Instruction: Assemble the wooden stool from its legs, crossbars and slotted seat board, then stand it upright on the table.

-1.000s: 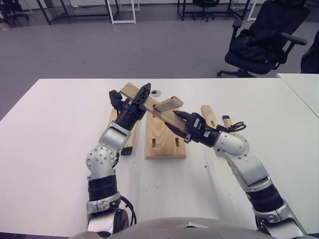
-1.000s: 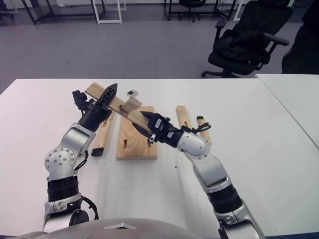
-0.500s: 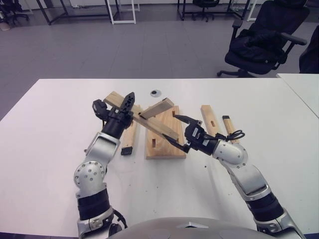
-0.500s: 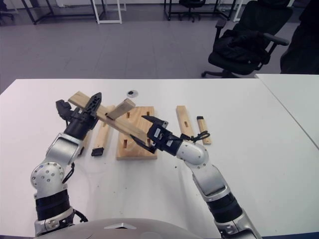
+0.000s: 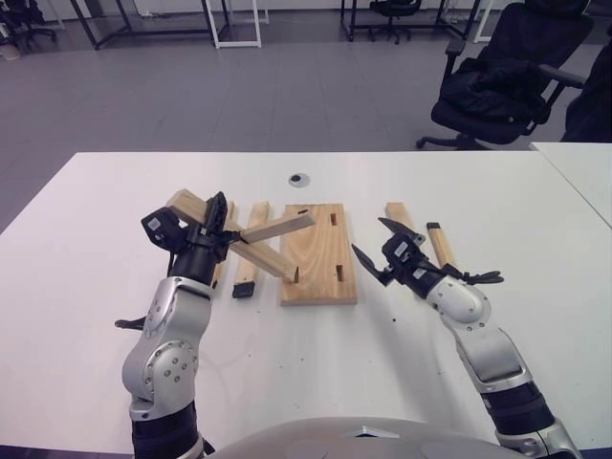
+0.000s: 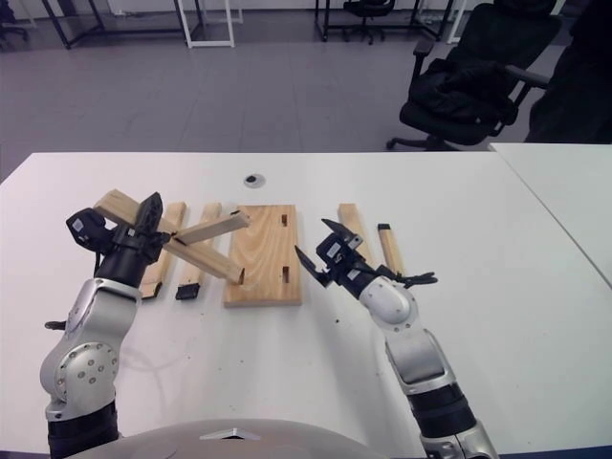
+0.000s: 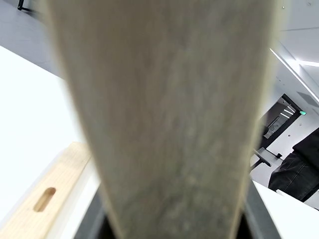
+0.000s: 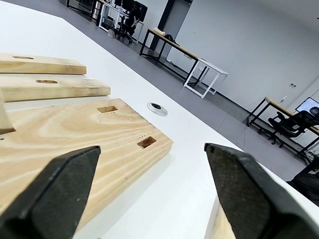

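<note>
Two joined wooden parts, a leg [image 5: 270,261] and a crossbar [image 5: 283,225] slotted into it, hang tilted above the white desk [image 5: 96,239] in the left tool [image 5: 212,225], which is clenched on the leg's upper end. From the head camera, the leg's lower end sits over the left edge of the slotted seat board [image 5: 317,273], which lies flat at mid-desk. A slotted bar [image 6: 203,239] and another bar [image 6: 178,215] lie side by side on the desk left of the board, a small black block [image 5: 241,290] at the near end of the first. The right tool [image 5: 368,235] hovers just right of the board, released, fingers spread. Beside it lie a third slotted bar [image 5: 400,220] and a thin strip [image 5: 441,247]. A round grommet [image 5: 299,179] sits behind the board.

In the left wrist view, the gripped leg runs close across the lens, with a slotted wooden piece [image 7: 45,199] on the desk beyond.

In the right wrist view, the dark fingers [image 8: 55,184] stand wide apart above the seat board, with two slotted bars lying past it.
</note>
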Motion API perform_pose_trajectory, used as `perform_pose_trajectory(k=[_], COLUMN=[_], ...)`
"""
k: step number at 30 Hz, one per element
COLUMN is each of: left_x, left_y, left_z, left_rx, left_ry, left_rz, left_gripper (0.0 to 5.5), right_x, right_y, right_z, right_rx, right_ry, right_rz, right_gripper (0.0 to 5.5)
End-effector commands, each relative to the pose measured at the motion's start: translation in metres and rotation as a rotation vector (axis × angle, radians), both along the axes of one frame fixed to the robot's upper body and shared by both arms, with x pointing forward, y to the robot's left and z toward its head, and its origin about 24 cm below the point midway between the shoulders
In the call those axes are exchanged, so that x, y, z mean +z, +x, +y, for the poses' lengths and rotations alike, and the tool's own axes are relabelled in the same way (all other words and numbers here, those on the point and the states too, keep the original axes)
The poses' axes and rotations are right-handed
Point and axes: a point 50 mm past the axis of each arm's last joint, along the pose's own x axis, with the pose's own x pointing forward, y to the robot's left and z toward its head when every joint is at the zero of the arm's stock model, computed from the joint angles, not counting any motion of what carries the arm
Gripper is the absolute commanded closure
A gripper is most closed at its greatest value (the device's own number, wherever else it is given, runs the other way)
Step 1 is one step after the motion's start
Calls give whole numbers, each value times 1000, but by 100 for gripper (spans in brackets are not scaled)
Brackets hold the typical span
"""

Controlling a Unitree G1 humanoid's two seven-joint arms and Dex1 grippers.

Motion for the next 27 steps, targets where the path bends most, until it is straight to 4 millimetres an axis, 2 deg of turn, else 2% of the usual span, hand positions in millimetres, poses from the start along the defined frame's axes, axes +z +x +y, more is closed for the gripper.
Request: perform_pose_trajectory(k=[1, 4, 6, 8, 12, 15, 18, 22, 27], left_x=[-14, -14, -13, -12, -7, -11, -22, -41, -46], left_y=[1, -2, -6, -9, -8, -4, -1, -7, -24], left_z=[0, -1, 0, 2, 3, -3, -9, -16, -15], left_rx=[24, 50, 74, 93, 108, 108, 75, 2, -21], left_ry=[27, 76, 108, 139, 244, 317, 416, 494, 538], left_rz=[70, 84, 109, 145, 185, 200, 219, 232, 222], left_gripper=[450, 450, 450, 450, 449, 449, 449, 449, 449], right_x=[-14, -21, -24, -29, -41, -36, -30, -28, -26], right_y=[-1, 5, 5, 1, -19, -22, -21, -15, -3], right_z=[-5, -22, -23, -17, 3, 16, 22, 12, 0], right_rx=[-27, -99, -89, -38, 159, 241, 249, 192, 150], right_ry=[-83, -192, -235, -251, -257, -196, -129, -131, -159], right_rz=[34, 43, 50, 66, 154, 149, 134, 119, 95], right_gripper=[162, 162, 162, 162, 162, 162, 162, 162, 162])
